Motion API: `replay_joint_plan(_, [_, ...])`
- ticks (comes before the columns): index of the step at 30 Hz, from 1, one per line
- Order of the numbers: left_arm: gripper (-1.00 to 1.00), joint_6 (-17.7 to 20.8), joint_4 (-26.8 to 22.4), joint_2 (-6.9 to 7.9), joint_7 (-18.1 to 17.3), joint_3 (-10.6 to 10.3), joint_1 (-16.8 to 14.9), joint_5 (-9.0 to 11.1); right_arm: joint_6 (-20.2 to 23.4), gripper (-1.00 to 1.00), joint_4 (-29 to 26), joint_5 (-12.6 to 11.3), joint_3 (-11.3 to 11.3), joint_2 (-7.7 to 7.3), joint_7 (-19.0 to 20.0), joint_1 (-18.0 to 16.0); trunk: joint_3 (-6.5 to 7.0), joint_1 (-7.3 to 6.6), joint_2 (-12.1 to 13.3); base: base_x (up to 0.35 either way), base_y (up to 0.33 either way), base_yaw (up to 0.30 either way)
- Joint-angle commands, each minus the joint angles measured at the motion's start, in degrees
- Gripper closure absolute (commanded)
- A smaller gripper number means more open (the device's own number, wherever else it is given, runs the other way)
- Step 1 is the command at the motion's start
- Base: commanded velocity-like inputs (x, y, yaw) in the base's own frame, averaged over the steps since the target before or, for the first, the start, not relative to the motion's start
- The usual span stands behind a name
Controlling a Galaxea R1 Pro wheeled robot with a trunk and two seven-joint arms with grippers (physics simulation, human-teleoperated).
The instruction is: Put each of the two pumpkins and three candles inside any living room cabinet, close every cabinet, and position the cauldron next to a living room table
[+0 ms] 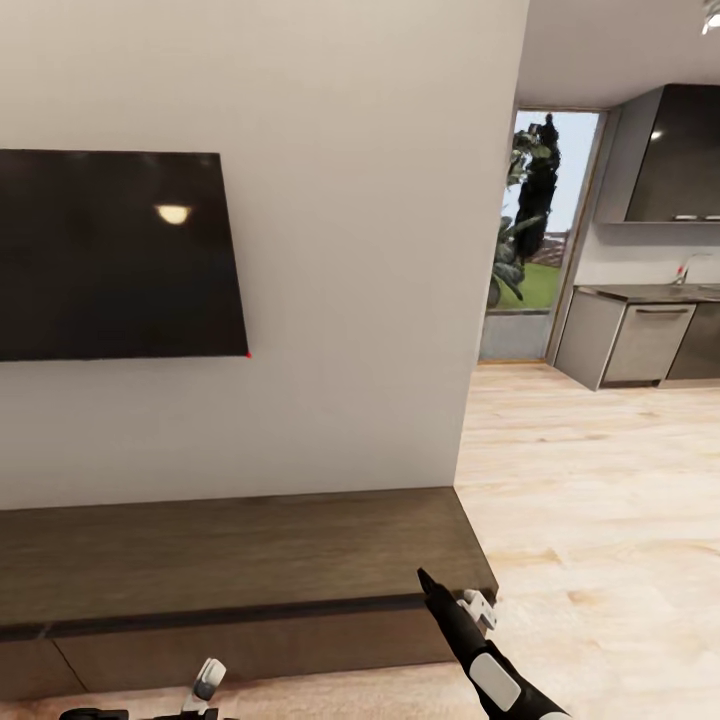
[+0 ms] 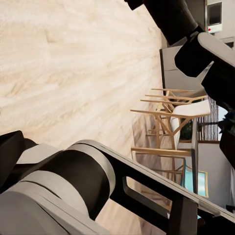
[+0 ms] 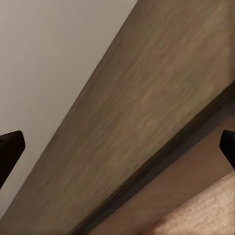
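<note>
The cabinet is a long, low, dark brown unit against the wall under a black TV. Its drawer fronts sit flush and shut. My right gripper hovers open just in front of the cabinet's right end. In the right wrist view its dark fingertips stand far apart, with the cabinet top and front edge between them. My left gripper pokes up at the lower edge, in front of the drawers. The pumpkins, candles and cauldron are out of view.
Pale wood floor runs right past the wall's corner toward grey kitchen cupboards and a glass door. The left wrist view shows floor, my own arm links and a distant table with wooden chairs.
</note>
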Motion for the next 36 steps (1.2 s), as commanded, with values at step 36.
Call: replay_joint_plan(36, [-1.00, 0.6, 0.0, -0.03, -0.4, 0.0, 0.0, 0.2, -1.2, -1.00, 0.5, -4.8, -1.2, 0.00, 0.4, -0.1, -6.53, 7.91, -14.5, 0.000, 0.000, 0.000])
